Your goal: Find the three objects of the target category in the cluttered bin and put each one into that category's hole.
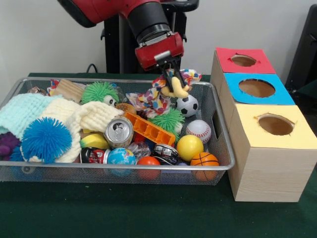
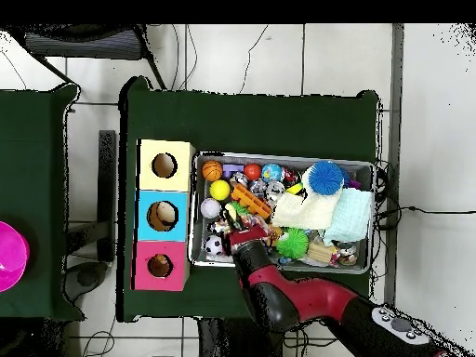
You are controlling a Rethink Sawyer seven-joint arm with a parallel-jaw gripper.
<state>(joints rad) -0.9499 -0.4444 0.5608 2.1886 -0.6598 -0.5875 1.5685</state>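
Lab; pedestal-mounted robot arm [image 1: 143, 20]

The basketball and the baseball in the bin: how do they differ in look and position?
The basketball is orange with black seams; the baseball is white with red stitching. In the front view, the basketball sits at the bin's near right corner against the mesh wall, while the baseball lies farther back, beside the spiky green ball. The basketball looks slightly larger. Both are small round toy balls resting untouched, clear of the gripper.
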